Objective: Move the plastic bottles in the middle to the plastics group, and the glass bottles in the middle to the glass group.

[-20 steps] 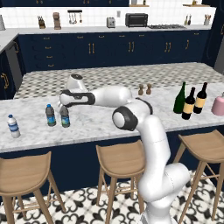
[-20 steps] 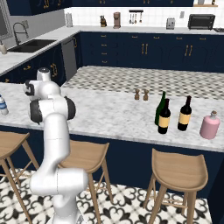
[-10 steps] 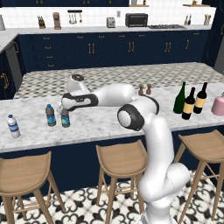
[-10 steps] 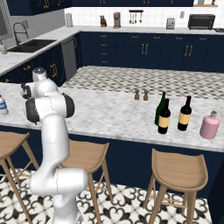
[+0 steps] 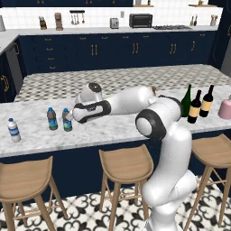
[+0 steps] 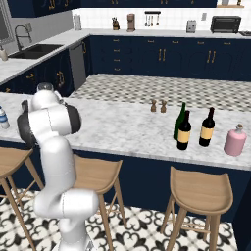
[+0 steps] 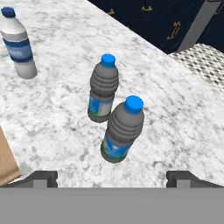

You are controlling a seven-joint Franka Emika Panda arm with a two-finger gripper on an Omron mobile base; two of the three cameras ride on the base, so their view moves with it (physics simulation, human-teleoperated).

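The small bluish plastic bottle (image 7: 122, 130) with a blue cap stands upright on the marble counter (image 7: 175, 109), free between and just ahead of my open gripper (image 7: 112, 178). Beside it stand the plastics group: a darker blue-capped bottle (image 7: 104, 89) and, farther off, a clear bottle (image 7: 18, 43). From the left base, my gripper (image 5: 72, 116) hovers right of the bluish bottle (image 5: 67, 120), the darker bottle (image 5: 52, 118) and the clear bottle (image 5: 13, 130). At the counter's right end stand a green wine bottle (image 5: 186, 101) and two dark labelled wine bottles (image 5: 195, 107) (image 5: 207, 101).
A pink rounded jug (image 5: 225, 108) sits right of the wine bottles. Salt and pepper shakers (image 6: 158, 105) stand mid-counter. Wooden stools (image 5: 126, 164) line the island's near side. A sink (image 6: 34, 49) and back counters lie beyond.
The jaws are wide open and have not yet grasped the small bluish bottle, which stays upright beside the darker one. The hand has moved slightly to the right.
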